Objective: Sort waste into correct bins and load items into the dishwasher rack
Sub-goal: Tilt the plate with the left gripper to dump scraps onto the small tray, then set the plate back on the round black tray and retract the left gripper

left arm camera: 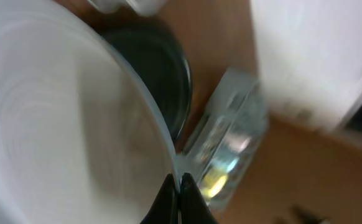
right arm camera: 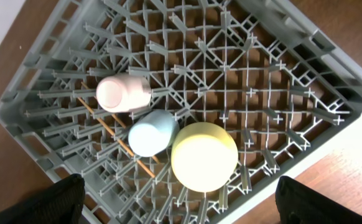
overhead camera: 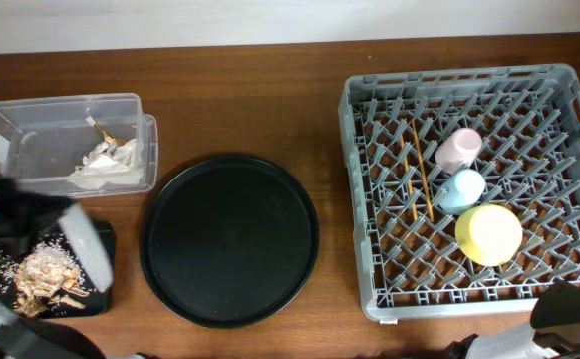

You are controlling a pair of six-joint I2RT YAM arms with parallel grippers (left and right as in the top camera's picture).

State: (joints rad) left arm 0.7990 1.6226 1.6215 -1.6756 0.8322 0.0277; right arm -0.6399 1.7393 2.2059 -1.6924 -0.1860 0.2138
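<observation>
The left gripper (left arm camera: pixel 178 198) is seen closed tight on the rim of the round grey-white plate (left arm camera: pixel 63 124), its two dark fingertips pinched together at the plate's edge. The plate is held steeply tilted, nearly on edge; from overhead it is seen as a narrow pale strip whose long line runs from upper left to lower right. It is held over the right part of the shallow black tray (overhead camera: pixel 107 291), just beside the beige food scraps (overhead camera: pixel 46 269) heaped in that tray. Beyond the tray, the clear box (overhead camera: pixel 31 135) is set on the table (overhead camera: pixel 250 90), with crumpled paper wrappers (overhead camera: pixel 106 162) lying in it. The round black tray (overhead camera: pixel 229 239) is placed between the bins and the dishwasher rack (overhead camera: pixel 360 199). The right gripper (right arm camera: pixel 180 185) is spread wide, nothing is held in it, and it is poised above the right edge of the rack. In the rack the chopsticks (overhead camera: pixel 422 170) are laid side by side, their long axis running roughly from the far side toward the near side. To their right the pink cup (overhead camera: pixel 458 147) is laid on its side, the light-blue cup (overhead camera: pixel 462 189) is set next to it, and the yellow cup (overhead camera: pixel 488 234) is touching the blue cup.
</observation>
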